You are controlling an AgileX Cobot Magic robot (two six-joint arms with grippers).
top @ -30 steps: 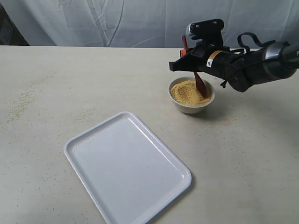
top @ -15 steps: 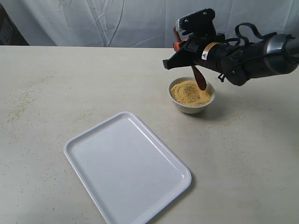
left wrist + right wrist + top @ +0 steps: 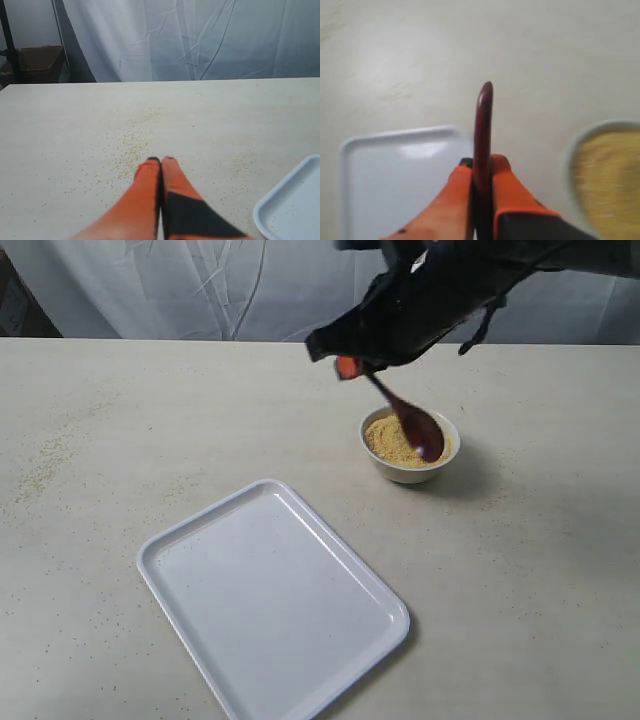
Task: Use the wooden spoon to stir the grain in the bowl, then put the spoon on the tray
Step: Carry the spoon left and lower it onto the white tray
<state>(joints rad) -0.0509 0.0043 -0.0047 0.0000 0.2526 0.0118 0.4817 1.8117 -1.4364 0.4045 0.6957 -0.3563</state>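
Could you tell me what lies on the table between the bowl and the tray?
Only bare table from bowl to tray, in the exterior view.

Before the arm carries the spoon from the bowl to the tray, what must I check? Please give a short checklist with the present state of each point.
1. Grip: the right end effector is shut on the wooden spoon at its handle. Ok.
2. Spoon head free of the grain: it hangs tilted over the bowl, but blur hides any contact. Cannot tell.
3. Grain riding on the spoon head: cannot tell.
4. Landing place: no object lies on the tray. Ok.
5. Left end effector: shut, holding nothing, absent from the exterior view, so likely off the path. Ok.
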